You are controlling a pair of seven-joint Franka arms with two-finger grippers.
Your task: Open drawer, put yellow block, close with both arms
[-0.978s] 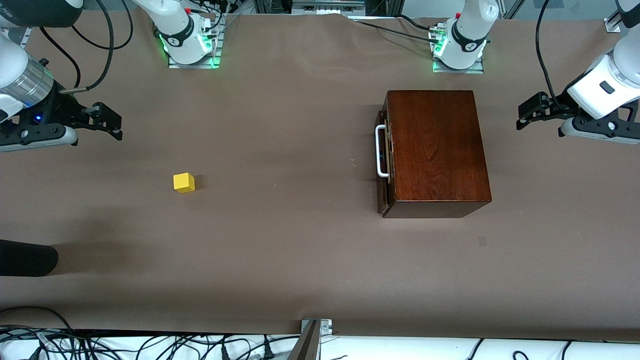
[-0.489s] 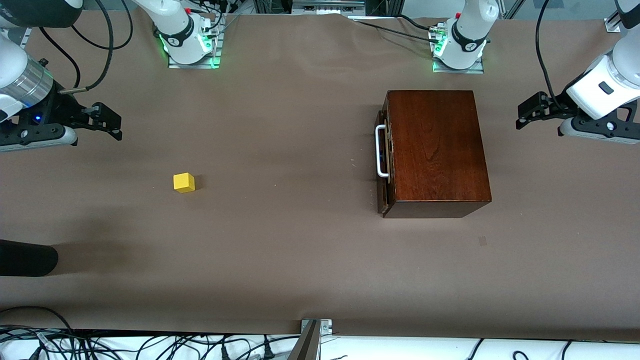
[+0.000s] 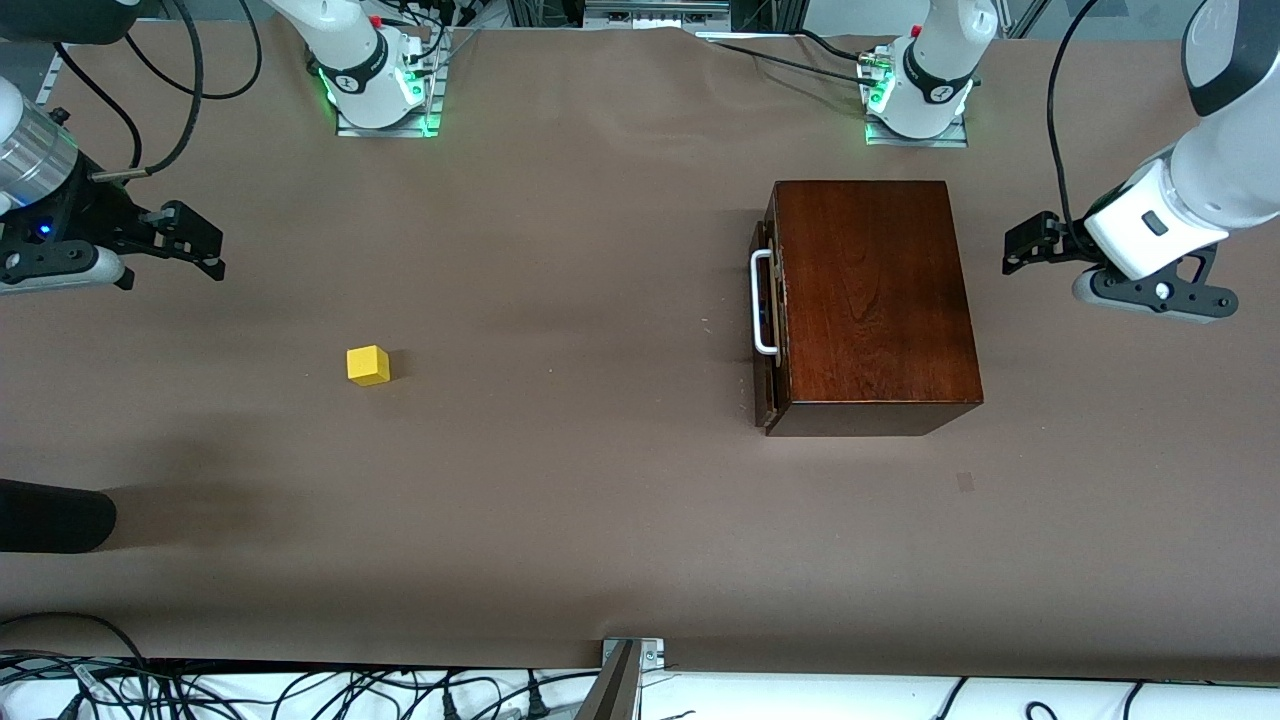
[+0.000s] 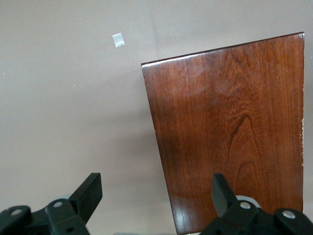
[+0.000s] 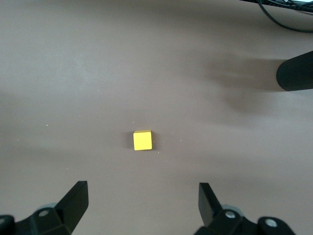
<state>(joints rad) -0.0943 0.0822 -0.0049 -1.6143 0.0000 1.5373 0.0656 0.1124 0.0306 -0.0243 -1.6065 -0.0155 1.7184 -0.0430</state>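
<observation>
The yellow block (image 3: 368, 365) lies alone on the brown table toward the right arm's end. In the right wrist view the block (image 5: 142, 140) shows ahead of my open right gripper (image 5: 142, 188). That right gripper (image 3: 202, 245) hovers apart from the block with nothing between its fingers. The dark wooden box (image 3: 875, 300) stands toward the left arm's end, and its drawer (image 3: 766, 390) is pushed in. The drawer's white handle (image 3: 762, 303) faces the block. My left gripper (image 3: 1020, 248) hangs open beside the box, at the end away from the handle. The left gripper (image 4: 155, 182) looks onto the box top (image 4: 230, 122).
A black cylinder (image 3: 50, 515) juts in at the table's edge at the right arm's end, nearer the camera than the block. A small tape mark (image 3: 964, 482) lies near the box. A metal bracket (image 3: 630, 655) sits at the near table edge.
The left gripper has shifted toward the box. The right gripper has drawn back slightly toward its end of the table. Block and box have not moved.
</observation>
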